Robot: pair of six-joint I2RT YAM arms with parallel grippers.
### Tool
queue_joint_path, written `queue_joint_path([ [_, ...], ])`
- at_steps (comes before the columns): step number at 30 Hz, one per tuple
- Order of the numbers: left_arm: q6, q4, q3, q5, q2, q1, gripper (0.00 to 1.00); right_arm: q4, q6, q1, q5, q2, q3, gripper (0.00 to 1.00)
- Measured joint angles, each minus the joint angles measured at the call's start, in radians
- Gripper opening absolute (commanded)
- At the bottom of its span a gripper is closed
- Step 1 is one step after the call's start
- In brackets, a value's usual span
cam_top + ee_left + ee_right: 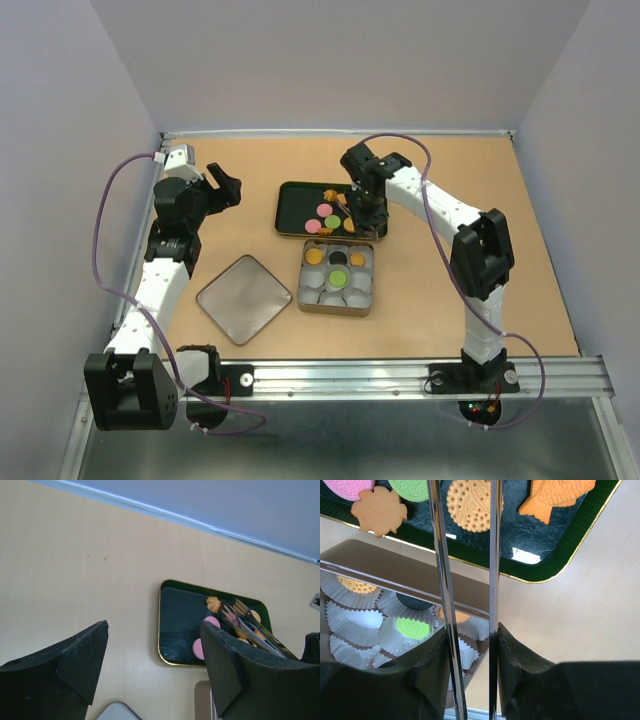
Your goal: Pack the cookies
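Cookies [325, 211] lie on a dark green tray [295, 205]: pink, green and orange discs, an orange flower [379, 511], an orange fish [557, 492] and a round orange one [470, 505]. A square tin [337, 300] of white paper cups holds two orange cookies, a black one and a green one [339, 276]. My right gripper [365, 205] is shut on metal tongs [494, 555], whose two arms stand apart over the round orange cookie; their tips are over the tray. My left gripper [228, 188] is open and empty, left of the tray [180, 625].
The tin's grey lid [243, 298] lies on the table left of the tin. White walls close in the table at the back and sides. A metal rail [400, 375] runs along the near edge.
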Motion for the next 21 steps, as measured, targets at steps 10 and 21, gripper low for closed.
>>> queue_joint_path([
  [10, 0.0, 0.0, 0.0, 0.0, 0.0, 0.0, 0.84, 0.001, 0.002, 0.0, 0.003, -0.008, 0.005, 0.33],
  [21, 0.0, 0.0, 0.0, -0.001, 0.001, 0.0, 0.84, -0.026, 0.046, 0.044, -0.067, -0.246, 0.015, 0.3],
])
